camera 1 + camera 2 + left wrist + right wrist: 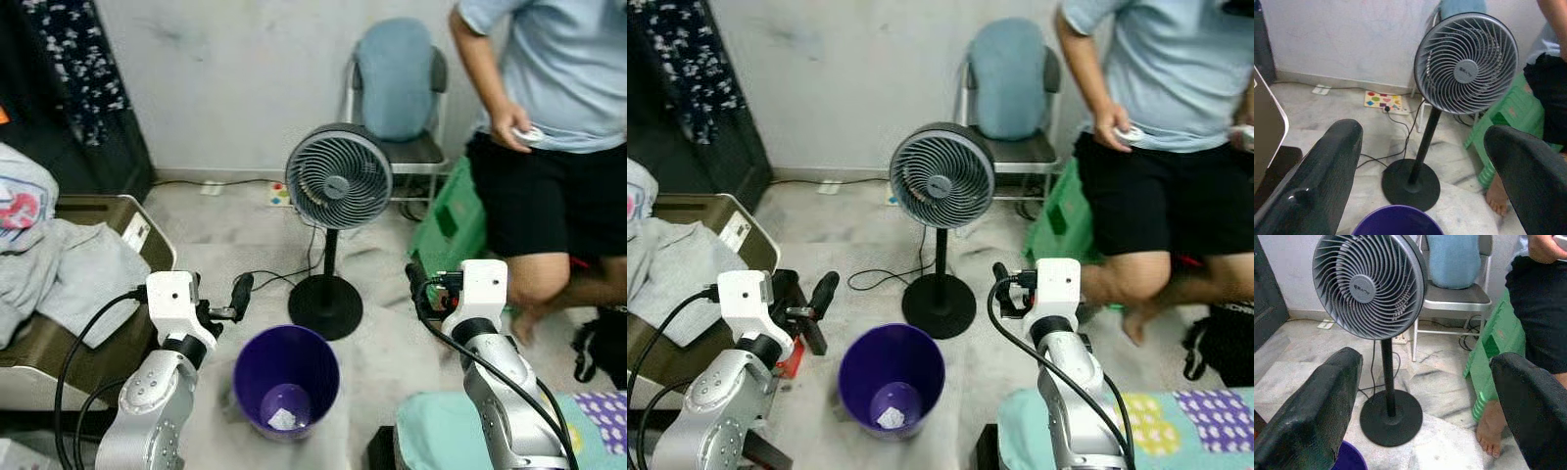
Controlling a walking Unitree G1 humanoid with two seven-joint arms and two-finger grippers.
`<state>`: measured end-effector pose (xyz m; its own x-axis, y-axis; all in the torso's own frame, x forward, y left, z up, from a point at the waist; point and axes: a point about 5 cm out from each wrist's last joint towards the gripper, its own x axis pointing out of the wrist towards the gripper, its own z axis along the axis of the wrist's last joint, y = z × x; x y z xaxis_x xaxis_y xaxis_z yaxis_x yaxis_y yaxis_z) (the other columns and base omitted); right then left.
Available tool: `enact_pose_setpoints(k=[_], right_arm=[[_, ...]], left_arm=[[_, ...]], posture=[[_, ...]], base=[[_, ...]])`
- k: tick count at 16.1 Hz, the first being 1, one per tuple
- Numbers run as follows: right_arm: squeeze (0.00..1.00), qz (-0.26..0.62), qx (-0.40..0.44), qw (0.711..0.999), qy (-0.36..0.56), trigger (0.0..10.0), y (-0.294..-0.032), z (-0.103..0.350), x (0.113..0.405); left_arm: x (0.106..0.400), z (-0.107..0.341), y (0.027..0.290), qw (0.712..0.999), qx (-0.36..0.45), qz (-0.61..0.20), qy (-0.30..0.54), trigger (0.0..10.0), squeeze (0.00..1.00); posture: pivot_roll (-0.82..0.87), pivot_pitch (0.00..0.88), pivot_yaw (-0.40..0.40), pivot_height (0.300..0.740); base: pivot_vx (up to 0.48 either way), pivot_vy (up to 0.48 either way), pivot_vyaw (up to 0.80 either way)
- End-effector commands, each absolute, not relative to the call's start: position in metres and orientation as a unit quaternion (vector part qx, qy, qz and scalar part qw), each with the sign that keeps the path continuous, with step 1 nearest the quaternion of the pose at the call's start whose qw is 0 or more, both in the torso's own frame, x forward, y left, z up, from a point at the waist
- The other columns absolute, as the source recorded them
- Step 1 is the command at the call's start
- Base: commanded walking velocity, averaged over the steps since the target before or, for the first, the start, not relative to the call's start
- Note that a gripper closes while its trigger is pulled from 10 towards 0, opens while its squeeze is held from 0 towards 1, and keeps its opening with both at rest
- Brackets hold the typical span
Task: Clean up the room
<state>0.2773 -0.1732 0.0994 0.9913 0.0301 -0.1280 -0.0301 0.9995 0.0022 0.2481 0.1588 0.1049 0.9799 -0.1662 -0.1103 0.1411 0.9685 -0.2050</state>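
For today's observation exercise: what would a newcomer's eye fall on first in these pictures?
Probably the grey standing fan on its black base, mid-floor, facing the robot. Just before it, between the open left gripper and open right gripper, stands a purple bin holding a white scrap. A person sits at the right on a green stool.

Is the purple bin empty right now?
Not empty. The purple bin stands upright on the floor, and a small crumpled white scrap lies on its bottom; otherwise it looks bare.

A lived-in home room: pedestal fan [338,181], folding chair [397,93] (cushioned), piled laundry [59,264].
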Motion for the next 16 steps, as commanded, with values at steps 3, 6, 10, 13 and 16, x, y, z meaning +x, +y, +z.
enact_pose_setpoints(k=[3,6,10,13,16], right_arm=[[0.0,0.015,-0.001,0.998,0.059,10.0,-0.1746,0.1021,0.279],[0.0,0.016,-0.002,0.998,0.059,10.0,-0.1749,0.102,0.279],[0.0,0.016,-0.003,0.998,0.059,10.0,-0.1748,0.1018,0.2792],[0.0,0.016,-0.003,0.998,0.06,10.0,-0.1749,0.1012,0.2791],[0.0,0.016,-0.003,0.998,0.061,10.0,-0.1749,0.1008,0.2791]], left_arm=[[0.249,0.105,0.1584,0.99,-0.095,-0.08,0.063,10.0,0.0],[0.2491,0.1049,0.158,0.99,-0.094,-0.08,0.063,10.0,0.0],[0.2493,0.1044,0.1574,0.99,-0.096,-0.082,0.065,10.0,0.0],[0.2493,0.104,0.1569,0.99,-0.096,-0.085,0.067,10.0,0.0],[0.2494,0.1038,0.1563,0.989,-0.095,-0.087,0.067,10.0,0.0]], posture=[[-0.12,0.0,0.004,0.74],[-0.12,0.0,0.002,0.74],[-0.12,0.0,0.002,0.74],[-0.12,0.0,0.002,0.74],[-0.12,0.0,0.002,0.74]], base=[[0.0,0.0,-0.22],[0.0,0.0,-0.64],[0.0,0.0,-0.64],[0.0,0.0,-0.65],[0.0,0.0,-0.8]])
